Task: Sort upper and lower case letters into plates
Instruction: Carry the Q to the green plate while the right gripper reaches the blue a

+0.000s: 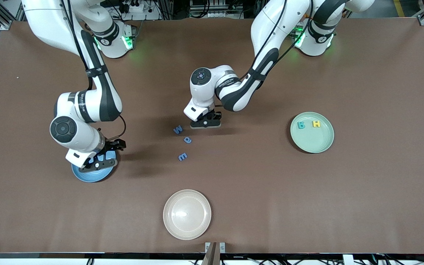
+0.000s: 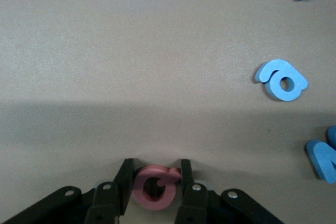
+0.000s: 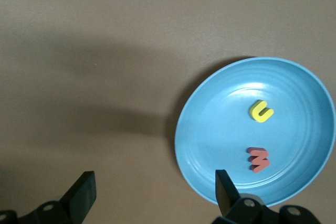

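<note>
Two black fingers of the left gripper [image 2: 155, 181] pinch the small pink foam letter [image 2: 153, 187] on the brown table [image 1: 307, 202] so shallowly it may slip, while the right gripper [image 3: 152, 192] hangs spread over the blue plate [image 3: 294, 182].

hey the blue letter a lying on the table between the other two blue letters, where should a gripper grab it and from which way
Probably straight down from above, pinching the blue letter a across its round bowl by the outer edges. It lies flat on the table, so only its thin sides offer a hold, and the bowl is its most compact part. The blue W and blue m lie apart from it, leaving room for the fingers.
</note>
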You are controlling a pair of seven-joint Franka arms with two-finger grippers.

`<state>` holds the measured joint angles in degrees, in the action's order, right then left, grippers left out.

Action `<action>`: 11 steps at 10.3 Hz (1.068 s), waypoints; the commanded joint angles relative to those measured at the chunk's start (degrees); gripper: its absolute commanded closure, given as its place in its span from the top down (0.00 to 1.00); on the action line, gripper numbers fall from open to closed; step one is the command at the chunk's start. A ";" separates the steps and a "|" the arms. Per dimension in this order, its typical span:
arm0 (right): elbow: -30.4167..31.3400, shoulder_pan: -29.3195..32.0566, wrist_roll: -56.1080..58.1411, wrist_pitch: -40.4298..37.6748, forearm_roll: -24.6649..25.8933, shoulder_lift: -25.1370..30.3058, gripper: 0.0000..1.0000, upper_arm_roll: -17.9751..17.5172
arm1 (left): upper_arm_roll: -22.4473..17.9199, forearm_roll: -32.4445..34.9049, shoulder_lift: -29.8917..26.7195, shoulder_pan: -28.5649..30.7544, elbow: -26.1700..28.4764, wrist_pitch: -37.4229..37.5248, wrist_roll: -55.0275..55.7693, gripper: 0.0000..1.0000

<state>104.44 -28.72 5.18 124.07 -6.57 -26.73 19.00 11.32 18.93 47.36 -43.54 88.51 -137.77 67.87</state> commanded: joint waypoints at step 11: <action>1.65 -1.87 -12.66 0.83 -0.37 2.38 1.00 -4.32 | 0.37 -5.30 -5.15 6.52 -2.99 15.04 -12.72 0.28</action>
<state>104.61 -31.67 -6.51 124.69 -6.66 -26.24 15.93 11.33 15.55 44.93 -39.14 84.95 -126.63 61.05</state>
